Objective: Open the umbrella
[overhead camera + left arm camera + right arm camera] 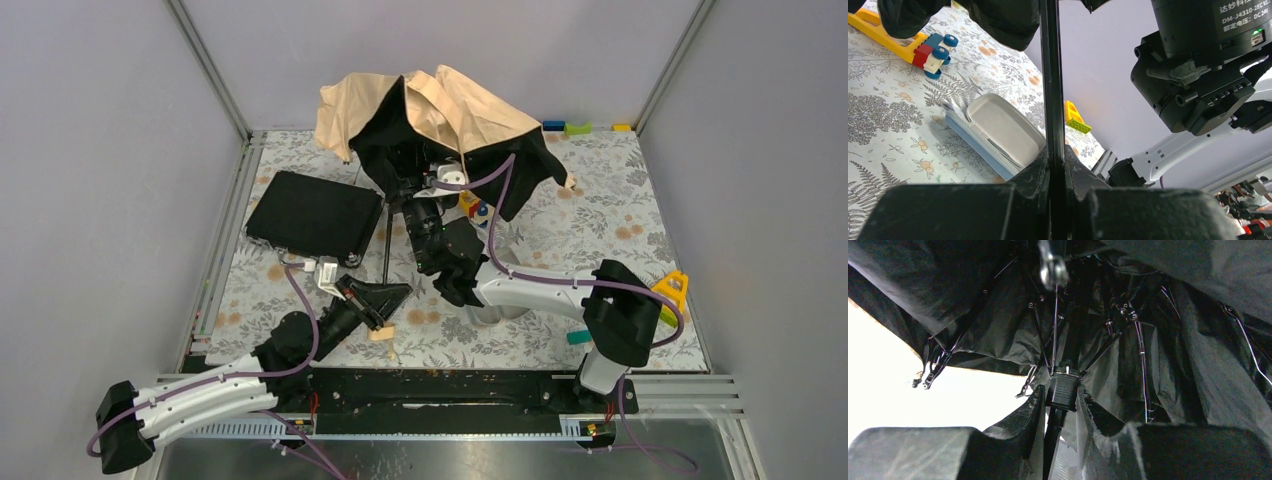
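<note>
The umbrella (455, 110) stands half spread at the back centre, peach-tan on top and black underneath. Its thin dark shaft (385, 240) runs toward me to the small cream knob handle (381, 335). My left gripper (388, 296) is shut on the shaft (1050, 75) just above the handle, with its fingers pressed on both sides in the left wrist view (1055, 167). My right gripper (415, 200) reaches under the canopy. In the right wrist view (1062, 395) its fingers close on the black runner (1063, 390) on the shaft, with ribs and black fabric (1158, 340) spread above.
A flat black case (315, 215) lies left of the shaft. A toy car (475, 207) sits under the canopy edge and also shows in the left wrist view (933, 50). A white container (998, 127) lies beneath my right arm. Coloured bricks (565, 127) line the back wall, and a yellow piece (672, 290) is at right.
</note>
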Robot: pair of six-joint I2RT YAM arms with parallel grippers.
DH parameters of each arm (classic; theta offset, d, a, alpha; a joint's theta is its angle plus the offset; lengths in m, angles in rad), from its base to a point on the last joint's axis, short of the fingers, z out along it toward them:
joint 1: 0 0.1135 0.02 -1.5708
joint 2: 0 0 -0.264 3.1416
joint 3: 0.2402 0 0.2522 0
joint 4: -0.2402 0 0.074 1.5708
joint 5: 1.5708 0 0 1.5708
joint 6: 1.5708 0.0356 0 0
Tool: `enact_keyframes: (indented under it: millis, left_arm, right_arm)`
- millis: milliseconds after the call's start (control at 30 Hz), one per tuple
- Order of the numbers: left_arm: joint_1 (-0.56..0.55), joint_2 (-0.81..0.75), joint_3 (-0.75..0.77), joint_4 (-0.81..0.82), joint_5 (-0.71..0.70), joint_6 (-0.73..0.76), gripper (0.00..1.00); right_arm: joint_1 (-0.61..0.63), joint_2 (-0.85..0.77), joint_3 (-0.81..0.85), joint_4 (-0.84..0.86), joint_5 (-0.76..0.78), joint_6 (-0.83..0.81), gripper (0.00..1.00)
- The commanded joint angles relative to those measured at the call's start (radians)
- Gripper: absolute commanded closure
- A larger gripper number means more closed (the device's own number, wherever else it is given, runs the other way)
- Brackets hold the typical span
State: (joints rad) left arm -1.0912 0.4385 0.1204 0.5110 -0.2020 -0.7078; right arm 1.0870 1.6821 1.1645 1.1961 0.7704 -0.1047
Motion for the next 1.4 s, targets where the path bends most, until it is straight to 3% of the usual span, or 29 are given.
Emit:
enact_keyframes:
  millis: [0, 133, 633, 1033, 1367]
  left_arm:
    - [-0.089, -0.017, -0.046, -0.063, 0.218, 0.036, 1.00]
    - [-0.106, -0.018, -0.057, -0.048, 0.187, 0.020, 1.00]
    - [-0.184, 0.079, -0.012, -0.018, 0.181, 0.118, 1.00]
    - [-0.263, 0.140, 0.011, 0.012, 0.134, 0.133, 1.00]
    - [-0.359, 0.165, 0.033, -0.091, 0.107, 0.232, 1.00]
  right_arm:
    - [-0.292, -0.067, 0.190, 0.221, 0.108, -0.122, 1.00]
    - [-0.364, -0.104, 0.201, 0.123, 0.088, -0.027, 1.00]
    - [-0.405, -0.033, 0.539, 0.019, 0.053, -0.183, 1.00]
    - [-0.454, -0.005, 0.671, -0.090, 0.042, -0.175, 1.00]
    - [-0.504, 0.035, 0.804, -0.163, 0.062, -0.184, 1.00]
